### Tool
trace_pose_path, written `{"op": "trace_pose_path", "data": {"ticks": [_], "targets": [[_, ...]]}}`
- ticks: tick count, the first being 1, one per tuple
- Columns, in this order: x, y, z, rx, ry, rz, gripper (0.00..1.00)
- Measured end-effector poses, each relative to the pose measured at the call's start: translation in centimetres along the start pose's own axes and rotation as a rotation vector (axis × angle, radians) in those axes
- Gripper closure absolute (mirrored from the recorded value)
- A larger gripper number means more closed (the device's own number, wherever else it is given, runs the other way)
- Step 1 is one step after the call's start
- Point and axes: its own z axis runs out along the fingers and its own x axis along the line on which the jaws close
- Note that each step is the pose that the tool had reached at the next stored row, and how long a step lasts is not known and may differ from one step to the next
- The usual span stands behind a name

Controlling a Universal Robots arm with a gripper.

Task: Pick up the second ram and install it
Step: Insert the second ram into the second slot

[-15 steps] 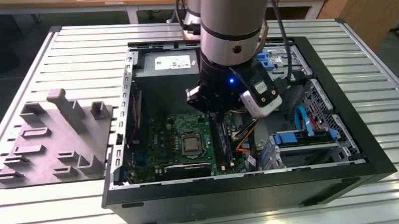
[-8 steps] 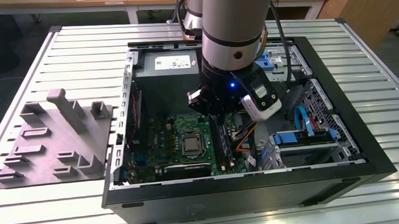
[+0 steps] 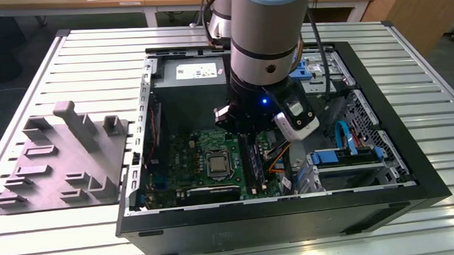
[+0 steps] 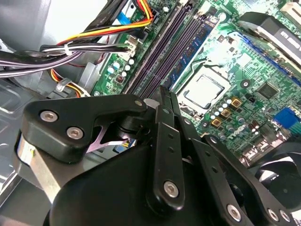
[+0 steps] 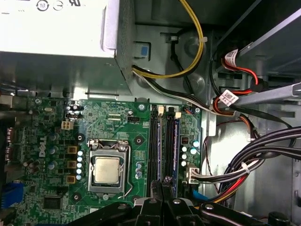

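Note:
My gripper (image 4: pixel 163 92) (image 5: pixel 162 182) hangs inside the open computer case, just above the long black memory slots (image 5: pixel 160 141) (image 4: pixel 162 52) on the green motherboard (image 3: pixel 205 156). Its black fingers are pressed together, and nothing shows between them. A ram stick with a blue label (image 5: pixel 176 139) (image 4: pixel 194 43) stands upright in the slot on the cable side. I cannot tell whether it is the second ram. In the exterior view the wrist hides the fingertips.
The processor socket (image 5: pixel 109 170) (image 4: pixel 203 88) lies beside the slots. Cable bundles (image 5: pixel 254 155) (image 4: pixel 70 49) run along the slots' other side. A grey power supply (image 3: pixel 187 72) fills the case's far end. A grey moulded tray (image 3: pixel 62 161) sits on the slatted table at the exterior view's left.

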Motion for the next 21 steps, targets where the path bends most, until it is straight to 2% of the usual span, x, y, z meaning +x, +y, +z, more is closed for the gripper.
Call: {"op": "trace_pose_path", "data": {"ticks": [21], "targets": [[0.04, -0.13, 2.62, 0.0000, 0.0000, 0.000, 0.89]]}}
